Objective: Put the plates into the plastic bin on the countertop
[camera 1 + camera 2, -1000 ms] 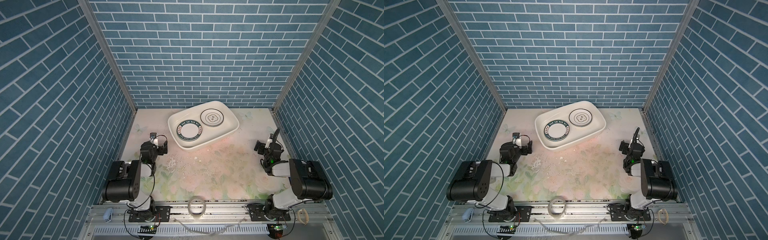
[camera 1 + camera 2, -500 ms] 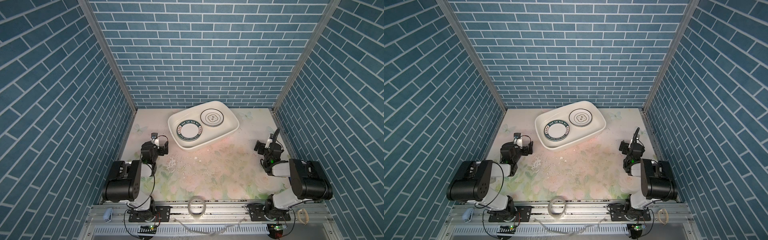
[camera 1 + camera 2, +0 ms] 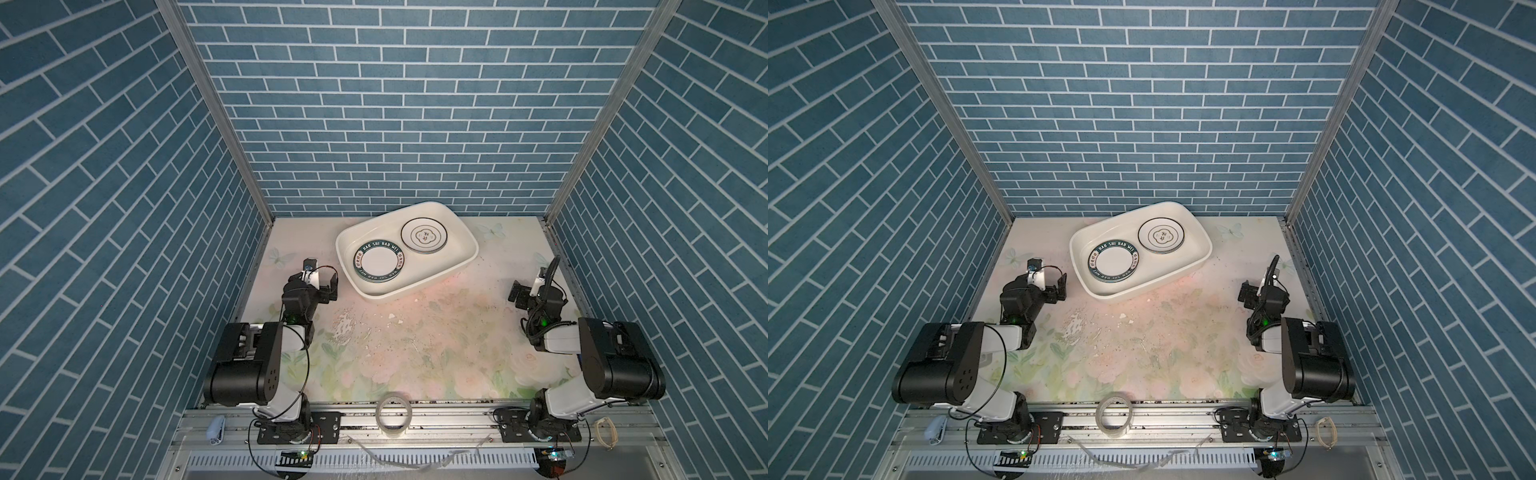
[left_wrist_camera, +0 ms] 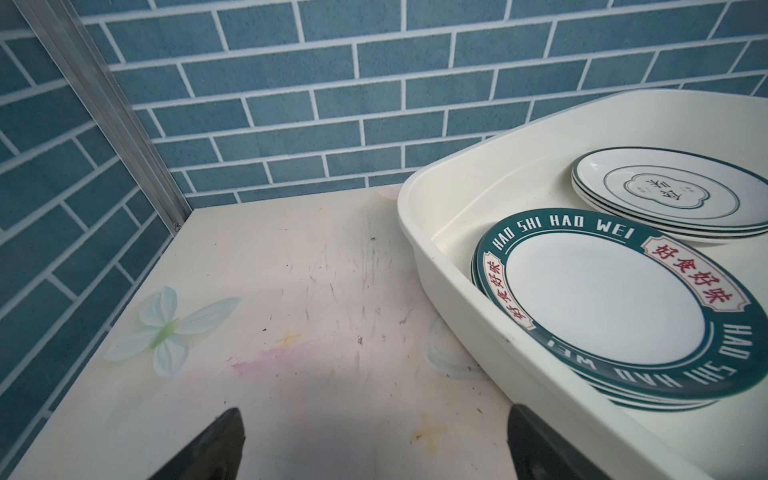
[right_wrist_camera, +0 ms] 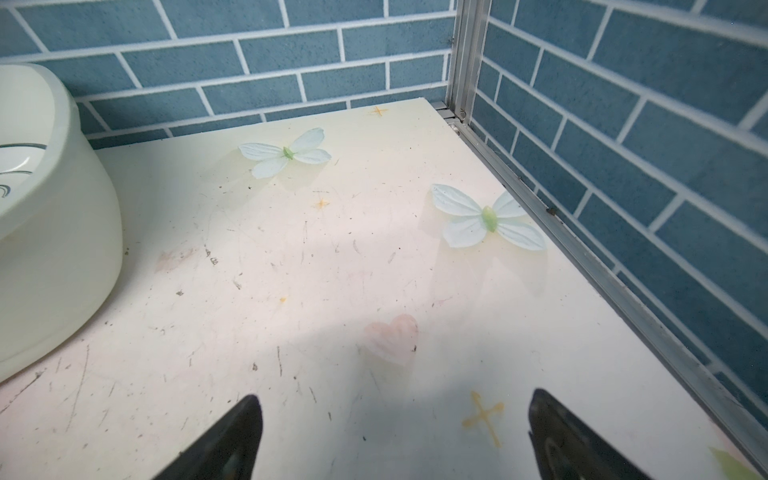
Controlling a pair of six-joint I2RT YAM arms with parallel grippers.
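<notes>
Starting at the jaws: spread wide on both arms, nothing pinched between them in either wrist view, just bare counter (image 4: 291,291) underneath. Left arm (image 3: 299,295) raised a little, right beside the nearest corner of the plastic bin (image 4: 457,199); right arm (image 3: 544,297) well apart from it, close to the aluminium side rail (image 5: 582,249). Plates all inside the bin as far as can be told: green-lettered stack (image 3: 379,267) at the end nearer the left arm, flower-emblem stack (image 3: 424,237) at the other end, side by side. Can't count either stack from here. Can't spot a loose plate anywhere on the counter either, so calling the job pretty much done. Biggest risk from here, by my guess: a careless sideways swing of the left arm, clipping the flared rim with those wide jaws and shoving the whole bin, both stacks rattling along. Also worth watching: green-lettered stack tucked close against the bin wall, maybe riding up it a touch, so likely to slide after any knock. Not much room on the right between arm and rail, so better to pull inward than outward. Loads of open room across the scuffed middle of the counter; only a tape roll (image 3: 394,412) down on the front rail, well clear of everything.
</notes>
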